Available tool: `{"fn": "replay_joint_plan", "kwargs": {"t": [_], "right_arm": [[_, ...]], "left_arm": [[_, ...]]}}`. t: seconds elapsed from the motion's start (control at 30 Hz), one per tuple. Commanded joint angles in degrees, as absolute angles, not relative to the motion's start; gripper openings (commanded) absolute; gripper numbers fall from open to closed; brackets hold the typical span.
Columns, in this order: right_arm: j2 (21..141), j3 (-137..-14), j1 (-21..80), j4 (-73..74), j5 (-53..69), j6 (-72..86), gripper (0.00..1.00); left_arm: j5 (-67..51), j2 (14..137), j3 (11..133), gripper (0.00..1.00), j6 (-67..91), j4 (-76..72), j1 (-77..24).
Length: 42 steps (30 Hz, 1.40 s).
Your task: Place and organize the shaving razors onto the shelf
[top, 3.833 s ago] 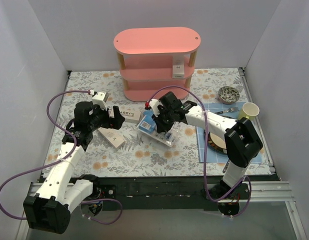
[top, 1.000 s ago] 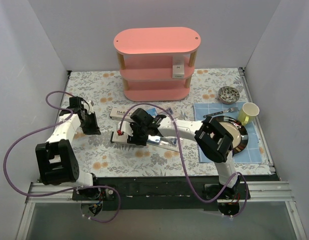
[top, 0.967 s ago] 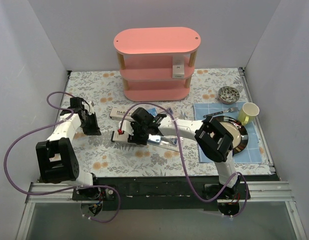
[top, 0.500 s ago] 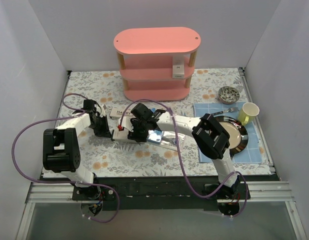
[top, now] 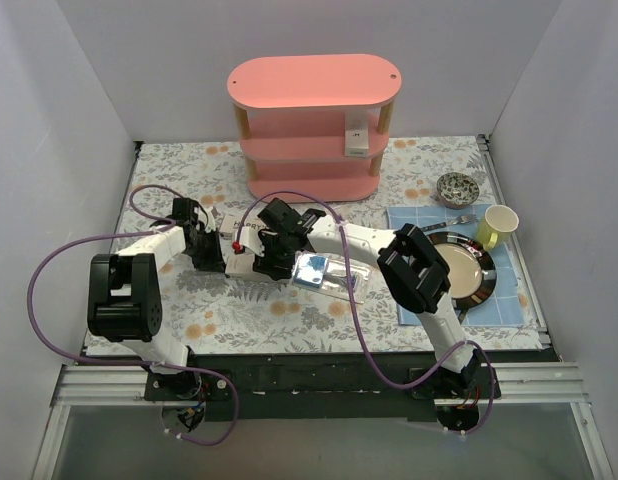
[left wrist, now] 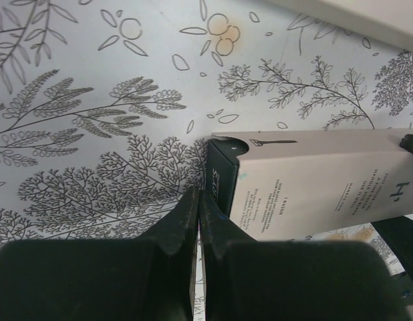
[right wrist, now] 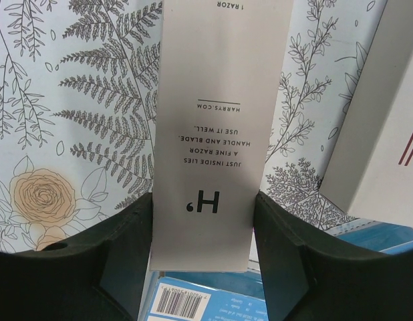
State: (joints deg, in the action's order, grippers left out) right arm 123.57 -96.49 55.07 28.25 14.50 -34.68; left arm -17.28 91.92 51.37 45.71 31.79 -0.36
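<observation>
The pink shelf (top: 311, 82) stands at the back, with one white razor box (top: 357, 135) upright on its middle tier. My right gripper (right wrist: 205, 227) is partly open around a long white Harry's razor box (right wrist: 221, 120) lying on the floral cloth; its fingers (right wrist: 129, 247) flank both long sides. In the top view this box (top: 238, 263) lies left of centre. My left gripper (left wrist: 197, 200) is shut and empty, its tips right by that box's dark end (left wrist: 221, 175). A blue-card blister pack (top: 327, 272) lies just right. Another white box (top: 232, 221) lies behind, partly hidden.
On the right lie a blue cloth (top: 404, 225), a black-rimmed plate (top: 469, 272), a yellow cup (top: 499, 222), a small bowl (top: 456, 187) and loose cutlery (top: 444, 222). White walls close in the sides and back. Purple cables loop from both arms.
My left gripper has moved right, up to the end of the box. My right gripper, around the box, has shifted slightly away from the near edge.
</observation>
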Motion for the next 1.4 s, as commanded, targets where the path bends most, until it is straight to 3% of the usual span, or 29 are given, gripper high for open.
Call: {"fn": "replay_joint_plan", "kwargs": {"t": [0.0, 0.23, 0.4, 0.43, 0.5, 0.53, 0.63, 0.77, 1.0, 1.1, 1.17, 1.27, 1.37], "right_arm": [[126.21, -99.14, 55.11, 25.58, 18.10, -33.31, 0.64], [125.42, -97.03, 54.76, 25.40, 18.20, -33.05, 0.64], [123.58, -96.07, 54.67, 25.31, 16.44, -34.53, 0.67], [122.97, -95.54, 54.58, 25.14, 16.17, -35.41, 0.71], [121.73, -93.70, 54.58, 24.52, 16.17, -37.08, 0.73], [121.55, -93.34, 54.58, 23.91, 16.17, -38.39, 0.73], [122.16, -93.43, 54.49, 24.86, 17.05, -40.16, 0.72], [123.14, -93.96, 54.40, 28.03, 20.47, -45.60, 0.61], [115.76, -85.36, 54.49, 30.05, 26.36, -69.39, 0.53], [111.19, -77.19, 54.41, 26.05, 24.36, -84.74, 0.59], [108.03, -70.70, 54.14, 18.76, 21.20, -89.02, 0.69], [106.18, -69.61, 52.82, 7.58, 18.47, -85.89, 0.83], [103.28, -71.01, 51.77, 5.79, 17.67, -77.54, 0.86]], "left_arm": [[-24.43, 90.09, 52.03, 0.00, 47.29, 31.55, -2.90], [-24.79, 88.60, 51.24, 0.00, 47.81, 31.46, -2.90], [-18.82, 86.14, 54.13, 0.01, 45.80, 37.43, -2.73], [-17.42, 85.52, 55.71, 0.19, 45.01, 39.96, -2.64], [-16.62, 83.50, 56.86, 0.35, 43.08, 42.00, -2.37], [-16.09, 82.80, 57.56, 0.49, 41.07, 43.23, -2.37], [-14.24, 80.51, 58.36, 0.64, 37.90, 43.94, -2.29], [-13.28, 79.45, 58.97, 0.80, 31.21, 43.33, -2.20], [-19.67, 78.22, 59.33, 0.86, 24.00, 41.48, -1.58], [-23.19, 80.68, 60.55, 0.86, 24.34, 44.02, -1.58], [-25.13, 82.69, 60.73, 0.86, 26.71, 43.95, -1.58], [-27.85, 85.59, 61.52, 0.85, 31.63, 43.51, -1.67], [-31.19, 87.27, 61.61, 0.83, 36.29, 42.37, -2.63]]}}
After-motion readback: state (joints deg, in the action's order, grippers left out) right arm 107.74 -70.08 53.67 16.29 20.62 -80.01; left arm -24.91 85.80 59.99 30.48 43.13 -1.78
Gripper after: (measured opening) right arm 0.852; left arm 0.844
